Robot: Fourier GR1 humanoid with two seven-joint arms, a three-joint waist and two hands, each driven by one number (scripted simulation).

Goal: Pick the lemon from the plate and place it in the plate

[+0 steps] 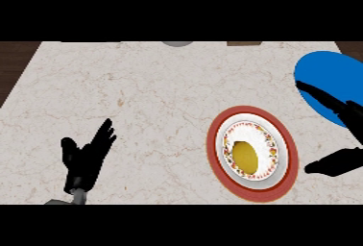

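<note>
A yellow lemon (245, 154) lies in the middle of a white, flower-patterned plate with a red rim (216, 125), right of the counter's centre. A plain blue plate (325, 72) sits at the far right, cut off by the view's edge. My right hand (339, 162) comes in from the right edge, open, with its fingers stretched over the blue plate and its thumb just right of the red-rimmed plate; it touches neither the lemon nor that plate. My left hand (85, 156) rests open at the lower left, fingers up.
The marble counter (142, 96) runs left to a dark wooden edge (14, 62). A grey round object (176, 43) and a brown object (242, 43) show partly at the counter's far edge.
</note>
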